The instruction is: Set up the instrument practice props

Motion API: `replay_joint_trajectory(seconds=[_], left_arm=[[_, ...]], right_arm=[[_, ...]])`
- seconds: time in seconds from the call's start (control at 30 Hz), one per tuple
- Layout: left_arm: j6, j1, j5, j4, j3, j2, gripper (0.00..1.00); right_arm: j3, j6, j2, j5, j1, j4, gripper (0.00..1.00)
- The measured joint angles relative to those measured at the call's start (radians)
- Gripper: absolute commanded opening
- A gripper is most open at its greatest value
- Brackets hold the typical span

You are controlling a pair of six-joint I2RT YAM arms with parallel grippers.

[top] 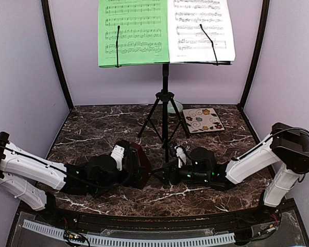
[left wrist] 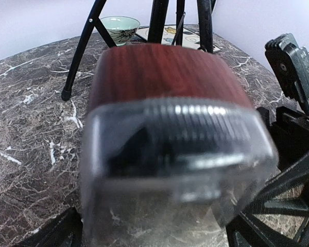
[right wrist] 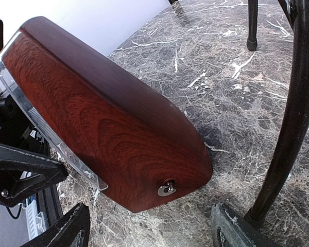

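The black tripod music stand (top: pixel 165 92) stands at the back, holding the green sheet (top: pixel 134 31) and the white sheet (top: pixel 201 25) of music. The dark red-brown metronome (top: pixel 140 164) is tilted low over the table between my two grippers. My left gripper (top: pixel 131 170) is open around it. In the left wrist view the metronome (left wrist: pixel 170 77) fills the frame, clear cover toward the camera. My right gripper (top: pixel 167 174) is open. In the right wrist view its fingers (right wrist: pixel 67 231) are spread just short of the metronome's (right wrist: pixel 108 128) end with the metal key.
A pale green bowl (top: pixel 176 107) and a cream patterned tile (top: pixel 203 120) lie behind the stand's legs. One stand leg (right wrist: pixel 293 103) passes close beside my right gripper. Purple walls enclose the marble table (top: pixel 92 128).
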Motion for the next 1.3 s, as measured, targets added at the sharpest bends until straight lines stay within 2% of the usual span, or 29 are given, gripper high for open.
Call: replay_joint_trajectory(seconds=[0.13, 0.23, 0.37, 0.4, 0.53, 0.6, 0.87, 1.1, 1.3], left_arm=[[0.008, -0.004, -0.072, 0.046, 0.039, 0.084, 0.99], [0.02, -0.004, -0.111, 0.079, 0.057, 0.144, 0.95], [0.047, -0.004, -0.15, 0.113, 0.076, 0.196, 0.81], [0.056, -0.004, -0.158, 0.112, 0.084, 0.203, 0.75], [0.097, -0.005, -0.193, 0.05, 0.138, 0.221, 0.53], [0.118, -0.006, -0.21, 0.01, 0.156, 0.22, 0.47], [0.187, -0.037, -0.338, -0.274, 0.295, 0.215, 0.39], [0.151, -0.078, -0.481, -0.625, 0.583, 0.237, 0.38], [0.139, -0.086, -0.499, -0.694, 0.628, 0.233, 0.37]], right_arm=[[-0.001, 0.001, 0.0, 0.007, 0.0, 0.001, 0.82], [-0.003, 0.0, 0.0, 0.011, 0.0, 0.001, 0.82], [-0.008, 0.0, 0.0, 0.018, 0.0, 0.002, 0.82], [-0.01, 0.0, 0.0, 0.018, 0.0, 0.002, 0.83], [-0.016, 0.0, 0.0, 0.019, 0.0, 0.004, 0.82], [-0.017, 0.0, 0.0, 0.024, 0.0, 0.008, 0.82], [-0.013, -0.049, 0.007, 0.111, 0.016, 0.065, 0.78], [0.038, -0.154, 0.1, 0.225, 0.076, 0.169, 0.64], [0.04, -0.241, 0.17, 0.276, 0.103, 0.324, 0.54]])
